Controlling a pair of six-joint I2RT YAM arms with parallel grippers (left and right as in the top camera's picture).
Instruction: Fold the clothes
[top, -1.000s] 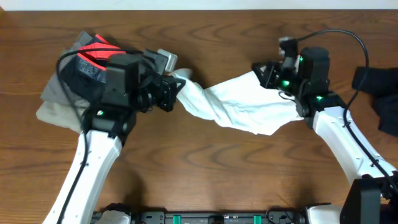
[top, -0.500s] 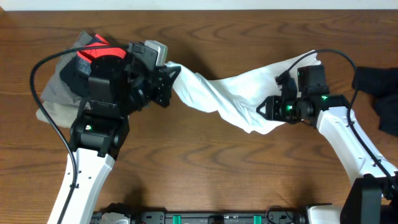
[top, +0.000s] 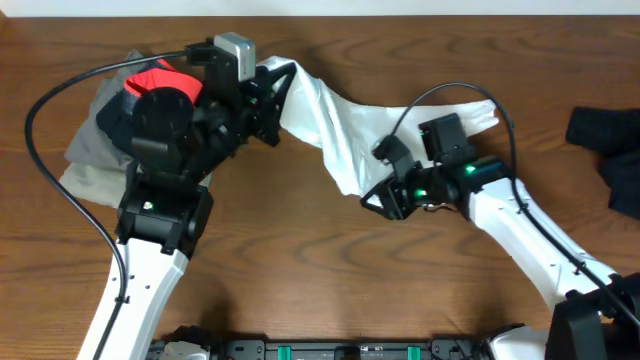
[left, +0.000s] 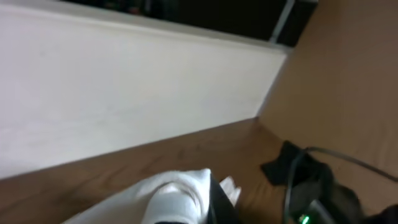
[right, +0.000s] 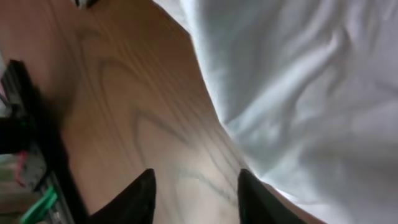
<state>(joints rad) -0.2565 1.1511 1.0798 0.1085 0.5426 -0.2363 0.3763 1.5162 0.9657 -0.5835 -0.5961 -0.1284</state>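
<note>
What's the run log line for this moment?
left gripper: shut on white T-shirt | right gripper: open, empty, over table beside shirt | shirt state: bunched, not folded | clothes pile: far left

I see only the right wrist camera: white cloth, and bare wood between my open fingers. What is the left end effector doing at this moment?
Observer: The left end effector is shut on one end of the white T-shirt, near the far edge of the table.
Operator: Does the shirt lie flat?
Observer: No. It hangs rumpled from the raised left end effector, down towards the table.
Operator: Are other clothes there?
Observer: Yes, a pile of clothes lies at the left side, partly under the left arm.
</note>
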